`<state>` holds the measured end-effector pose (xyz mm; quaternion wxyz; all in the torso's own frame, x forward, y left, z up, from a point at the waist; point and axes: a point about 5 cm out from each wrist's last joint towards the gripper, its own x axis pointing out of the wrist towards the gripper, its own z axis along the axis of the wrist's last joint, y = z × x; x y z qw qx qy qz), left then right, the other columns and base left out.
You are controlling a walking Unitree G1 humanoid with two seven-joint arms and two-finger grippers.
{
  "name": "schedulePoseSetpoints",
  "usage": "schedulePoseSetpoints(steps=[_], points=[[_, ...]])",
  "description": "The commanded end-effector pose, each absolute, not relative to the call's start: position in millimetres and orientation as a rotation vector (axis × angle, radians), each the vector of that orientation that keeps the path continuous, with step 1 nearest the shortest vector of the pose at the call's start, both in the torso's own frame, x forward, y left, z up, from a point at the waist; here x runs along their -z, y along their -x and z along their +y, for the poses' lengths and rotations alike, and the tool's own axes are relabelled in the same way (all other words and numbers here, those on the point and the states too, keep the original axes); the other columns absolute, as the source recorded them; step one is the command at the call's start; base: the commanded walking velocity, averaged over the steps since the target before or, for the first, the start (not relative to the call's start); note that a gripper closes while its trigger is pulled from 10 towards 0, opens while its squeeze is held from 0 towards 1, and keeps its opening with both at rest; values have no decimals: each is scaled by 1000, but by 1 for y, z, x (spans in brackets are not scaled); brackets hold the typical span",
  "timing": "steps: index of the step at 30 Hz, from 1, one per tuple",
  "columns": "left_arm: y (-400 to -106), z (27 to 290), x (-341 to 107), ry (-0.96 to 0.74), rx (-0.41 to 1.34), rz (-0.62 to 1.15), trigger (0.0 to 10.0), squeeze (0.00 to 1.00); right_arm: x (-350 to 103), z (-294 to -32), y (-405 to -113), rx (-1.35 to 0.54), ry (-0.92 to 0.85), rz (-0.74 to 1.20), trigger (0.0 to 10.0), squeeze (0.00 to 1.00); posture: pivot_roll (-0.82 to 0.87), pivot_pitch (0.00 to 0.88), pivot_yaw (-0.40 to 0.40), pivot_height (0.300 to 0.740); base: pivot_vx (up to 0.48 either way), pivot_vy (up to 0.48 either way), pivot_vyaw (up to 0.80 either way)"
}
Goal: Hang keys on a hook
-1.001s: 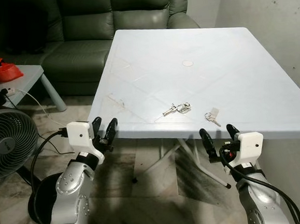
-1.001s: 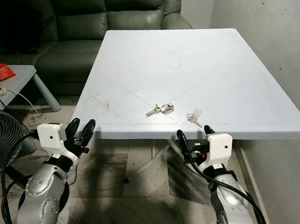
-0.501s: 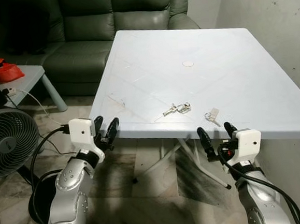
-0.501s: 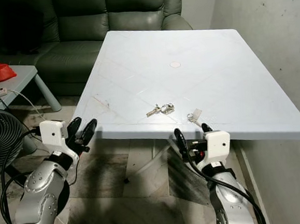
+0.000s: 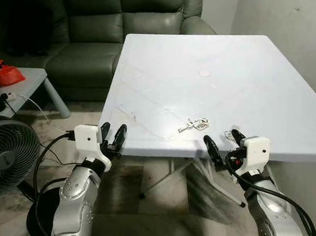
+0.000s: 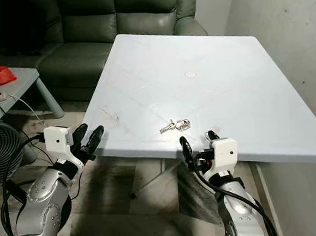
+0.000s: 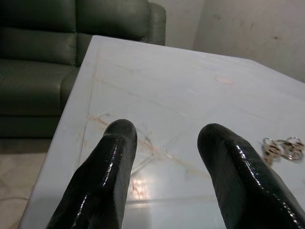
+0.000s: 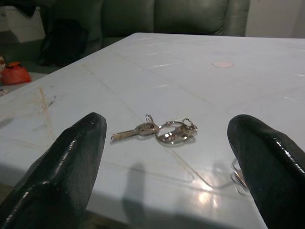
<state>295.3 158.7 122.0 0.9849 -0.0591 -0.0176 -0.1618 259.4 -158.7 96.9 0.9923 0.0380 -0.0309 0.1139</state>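
1. White table (image 5: 243, 84): keys (image 5: 192, 125) lie flat near its front edge.
2. Right gripper (image 5: 221, 146): fingers spread wide at the table edge, just before the keys, apart from them.
3. Left gripper (image 5: 113, 137): spread, empty, at the table's left corner.

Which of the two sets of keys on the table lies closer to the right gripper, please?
The small set by the table's near edge, right beside the right gripper's far finger. The other keys, on a ring, lie farther in towards the middle.
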Motion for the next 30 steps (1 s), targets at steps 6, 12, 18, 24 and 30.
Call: schedulePoseSetpoints(steps=[6,12,18,24,30], points=[[-297,155,-129,117,342,-52,10000,0,-103,-160,-260,-227,-66,-78,10000,0,-144,0,-14,740,375,0,0],[-297,153,-130,112,348,-60,10000,0,-104,-161,-260,-230,-56,-76,10000,0,-146,0,-18,740,355,0,0],[-293,141,-128,84,372,-84,10000,0,-107,-166,-264,-276,38,-78,10000,0,-148,0,-21,740,0,0,0],[-283,121,-125,34,489,-102,10000,0,-112,-177,-273,-376,146,-68,10000,0,-148,0,-26,740,0,0,0],[-270,101,-120,17,613,-100,10000,0,-118,-187,-282,-504,250,-46,10000,0,-139,12,-40,740,0,0,0]])
